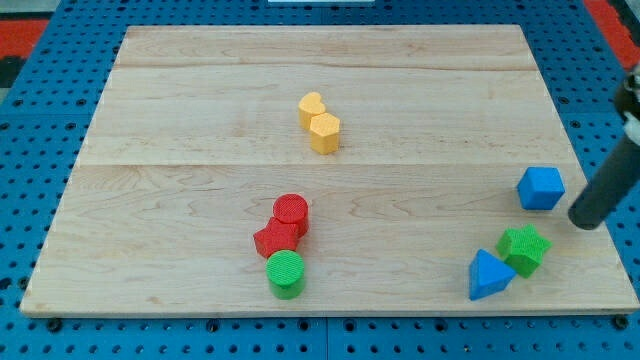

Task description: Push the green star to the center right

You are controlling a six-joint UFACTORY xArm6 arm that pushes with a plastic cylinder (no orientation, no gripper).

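Observation:
The green star [525, 248] lies near the board's lower right corner, touching a blue triangle [489, 275] on its lower left. My tip [585, 220] is at the view's right edge, up and to the right of the green star and just right of and a little below a blue cube [540, 187]. The rod slants up to the view's right. The tip does not touch the star.
A yellow heart [312, 107] and a yellow hexagon [325, 132] touch above the board's centre. A red cylinder [291, 211], a red star [275, 240] and a green cylinder [286, 272] are clustered at the lower middle. The wooden board's right edge [590, 160] runs close by my tip.

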